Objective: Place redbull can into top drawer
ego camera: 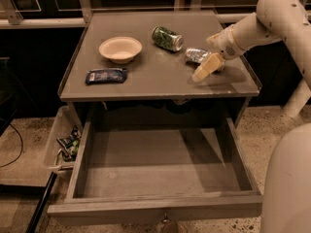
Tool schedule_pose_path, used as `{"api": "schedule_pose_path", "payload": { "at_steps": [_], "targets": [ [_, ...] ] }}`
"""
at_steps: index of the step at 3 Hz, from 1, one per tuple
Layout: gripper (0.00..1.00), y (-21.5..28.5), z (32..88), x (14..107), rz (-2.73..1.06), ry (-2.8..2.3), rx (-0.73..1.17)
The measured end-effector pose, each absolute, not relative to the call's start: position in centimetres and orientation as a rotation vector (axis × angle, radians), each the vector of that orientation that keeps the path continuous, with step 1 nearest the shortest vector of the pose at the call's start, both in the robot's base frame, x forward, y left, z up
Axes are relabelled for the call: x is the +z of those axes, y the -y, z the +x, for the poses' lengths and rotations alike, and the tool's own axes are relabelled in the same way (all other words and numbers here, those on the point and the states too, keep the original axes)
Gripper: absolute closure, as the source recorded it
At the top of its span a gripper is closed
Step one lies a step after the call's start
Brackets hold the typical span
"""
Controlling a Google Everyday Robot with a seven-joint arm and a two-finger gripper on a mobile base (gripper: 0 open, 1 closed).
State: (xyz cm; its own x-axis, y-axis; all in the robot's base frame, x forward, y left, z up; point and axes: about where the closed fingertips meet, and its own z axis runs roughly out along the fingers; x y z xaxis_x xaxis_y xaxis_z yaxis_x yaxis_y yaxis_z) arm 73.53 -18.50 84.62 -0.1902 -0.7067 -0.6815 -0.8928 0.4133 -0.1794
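The redbull can point(194, 55), slim and silvery, lies on its side on the right part of the grey table top point(155, 79). My gripper point(206, 68) reaches in from the right and sits right against the can's near right side, low over the table. Whether it touches the can is unclear. The top drawer point(160, 166) is pulled fully out below the table; its flat grey bottom is bare, and a small knob point(166, 222) shows on its front.
A cream bowl point(120, 49), a green-patterned can point(166, 38) on its side and a dark blue packet point(106, 75) lie on the table top. A clear plastic bin point(57, 141) with wrappers hangs left of the drawer. My white body point(289, 183) fills the lower right.
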Motion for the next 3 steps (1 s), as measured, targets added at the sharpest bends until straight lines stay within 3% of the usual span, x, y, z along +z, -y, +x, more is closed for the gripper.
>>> {"api": "schedule_pose_path", "payload": {
  "at_steps": [1,3],
  "targets": [
    [0.18,18.50,73.56,84.59,-1.357,-1.962,0.335],
    [0.64,18.50,73.56,84.58,-1.357,-1.962,0.336]
  ]
}}
